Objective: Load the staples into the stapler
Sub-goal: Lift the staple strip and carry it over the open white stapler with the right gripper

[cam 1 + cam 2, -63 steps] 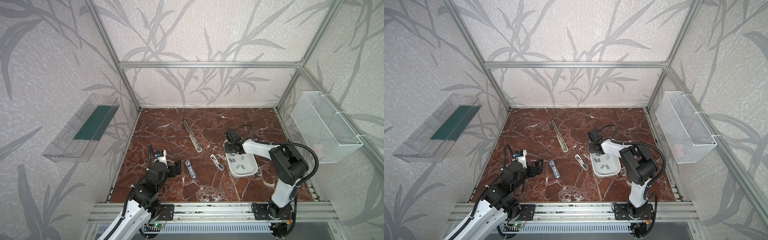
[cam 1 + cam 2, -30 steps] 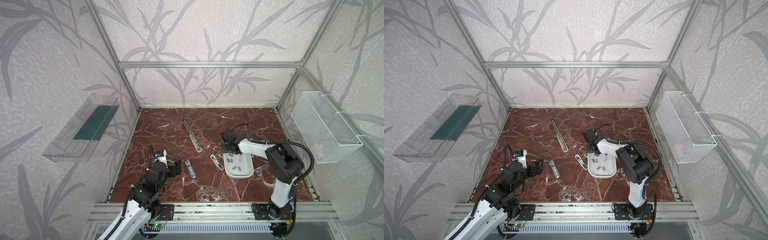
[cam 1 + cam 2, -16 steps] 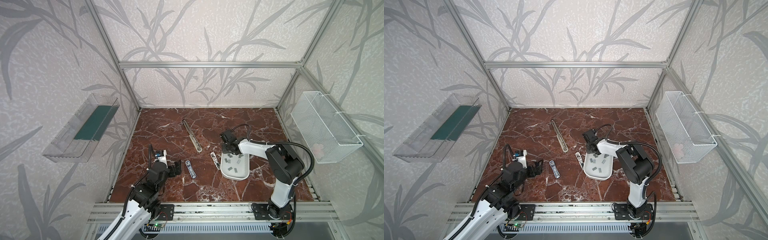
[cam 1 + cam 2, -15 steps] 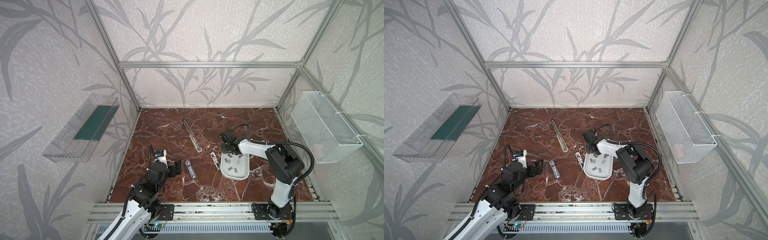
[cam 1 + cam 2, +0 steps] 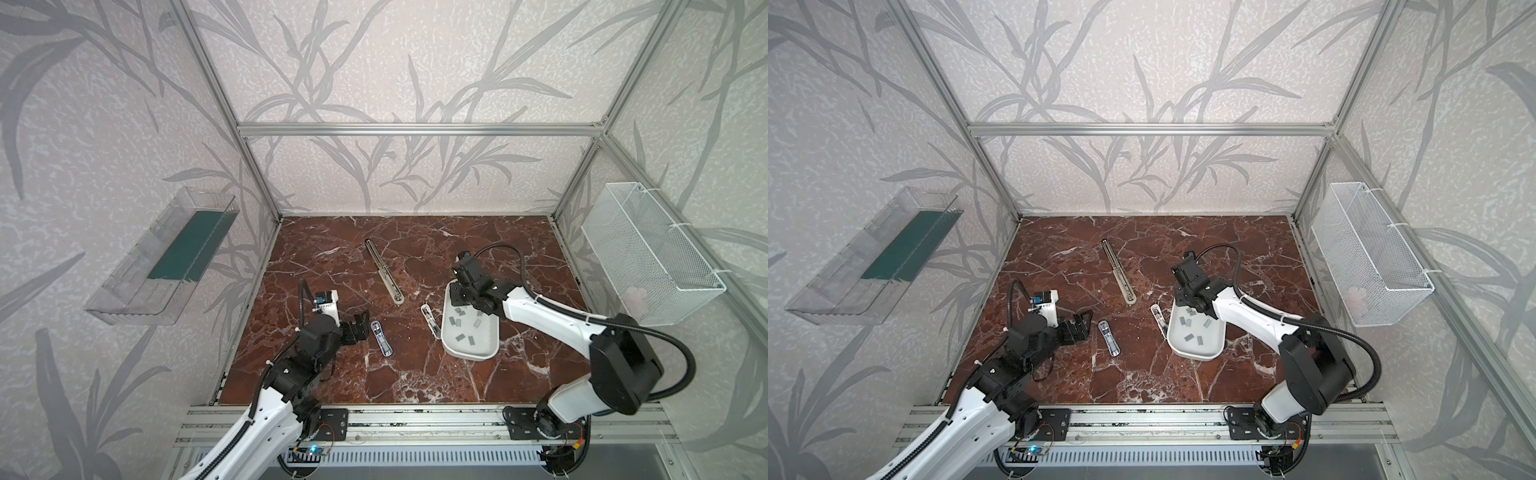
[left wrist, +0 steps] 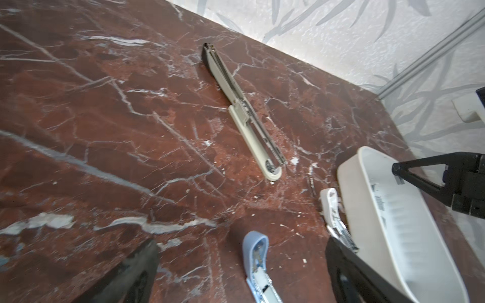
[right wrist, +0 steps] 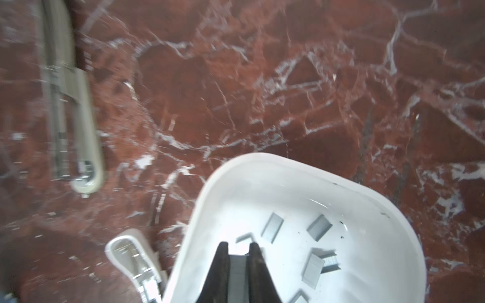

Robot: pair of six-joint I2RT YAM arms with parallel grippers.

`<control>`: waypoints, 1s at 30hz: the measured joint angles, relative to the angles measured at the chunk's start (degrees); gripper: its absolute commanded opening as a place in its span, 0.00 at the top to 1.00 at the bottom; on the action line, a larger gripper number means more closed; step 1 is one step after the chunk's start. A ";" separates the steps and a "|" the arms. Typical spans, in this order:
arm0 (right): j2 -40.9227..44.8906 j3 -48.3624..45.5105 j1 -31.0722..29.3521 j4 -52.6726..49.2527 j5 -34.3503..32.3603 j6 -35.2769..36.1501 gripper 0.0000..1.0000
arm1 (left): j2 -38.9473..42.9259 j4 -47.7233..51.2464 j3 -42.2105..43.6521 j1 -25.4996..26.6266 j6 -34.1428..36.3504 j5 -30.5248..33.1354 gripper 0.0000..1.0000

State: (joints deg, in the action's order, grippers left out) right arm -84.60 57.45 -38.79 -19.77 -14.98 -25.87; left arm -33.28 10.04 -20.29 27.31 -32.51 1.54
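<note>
Several staples [image 7: 273, 227] lie in the white tray [image 7: 262, 168]; the right gripper [image 7: 238, 245] is pinched narrow on one, so pickup appears in hand. Left gripper [image 5: 360, 328] gapes wide. Next, likely: lift clear, align with the white stapler [image 5: 381, 338] channel.

Staplers: three, all on surface [image 5: 415, 374]: long beige stapler [image 5: 384, 272], blue stapler [image 5: 382, 340], white stapler [image 5: 430, 321]. 
White tray [image 5: 473, 356]: one. 
Loose staples [image 5: 458, 337]: about eight grey strips countable in tray in both top views; arm covers tray's far end, full total cannot be told. 
Tools: two: left tool [image 5: 360, 329], right tool [image 7: 238, 248]. 
Wall containers: two: one clear bin [image 5: 137, 291], one wire basket [image 5: 648, 257]. 
One pale pink item [image 5: 633, 294] in basket, too blurred to name.
</note>
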 measured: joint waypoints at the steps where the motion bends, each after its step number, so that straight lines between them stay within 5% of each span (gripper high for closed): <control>1: 1.79 0.00 -1.49 0.00 0.00 -0.02 0.86 | -1.22 -0.90 -0.90 0.00 -0.31 -1.36 0.02; 11: -0.11 0.00 -15.13 3.28 3.21 -1.77 0.88 | -4.59 -3.23 -0.52 0.00 -3.78 -7.21 0.04; 18: -6.99 -4.04 -16.04 6.14 4.98 -4.46 0.91 | 2.34 -1.25 3.13 0.00 -5.01 -5.92 0.04; 30: 2.84 -15.56 -16.04 6.67 0.83 -8.33 0.86 | 3.15 -1.40 3.65 0.00 -6.36 -8.09 0.04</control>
State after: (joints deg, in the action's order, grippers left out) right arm -81.76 41.89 -54.83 -13.10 -14.15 -34.20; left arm -30.13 8.64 -16.64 27.31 -38.87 -6.55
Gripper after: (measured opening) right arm 0.139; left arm 0.962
